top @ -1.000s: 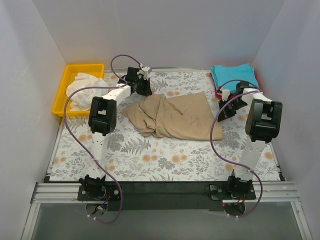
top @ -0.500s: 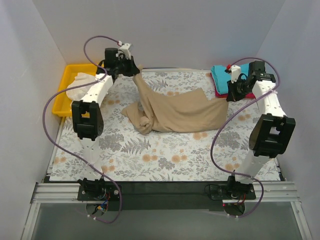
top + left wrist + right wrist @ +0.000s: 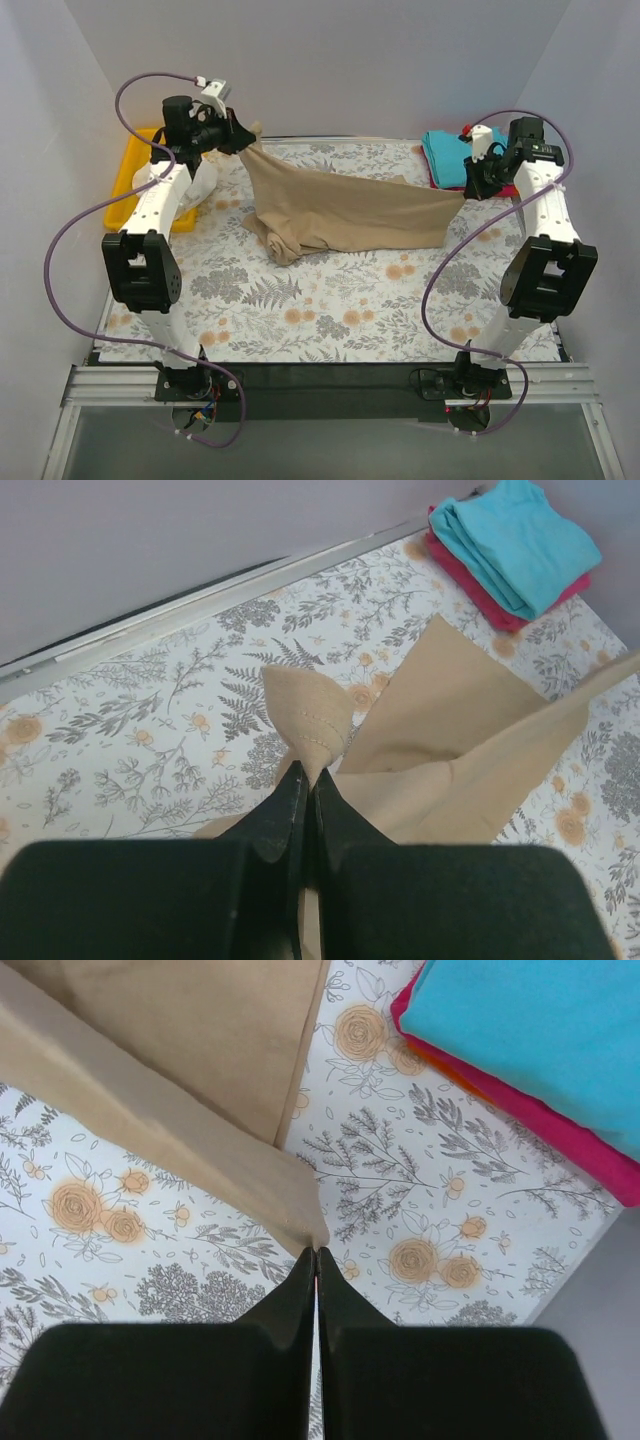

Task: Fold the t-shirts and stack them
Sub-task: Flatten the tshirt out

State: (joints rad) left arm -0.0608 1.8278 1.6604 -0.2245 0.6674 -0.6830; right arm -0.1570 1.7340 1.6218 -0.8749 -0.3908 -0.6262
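Tan t-shirt between left gripper, right gripper

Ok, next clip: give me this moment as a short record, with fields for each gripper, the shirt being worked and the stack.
left gripper: shut on a corner of the tan t-shirt, raised at far left
right gripper: shut on another corner of it, at far right
tan t-shirt: stretched between the two, one end bunched on the printed cloth
stack: teal t-shirt folded on top of red-pink t-shirt, far right corner
yellow bin: far left, partly behind the left arm
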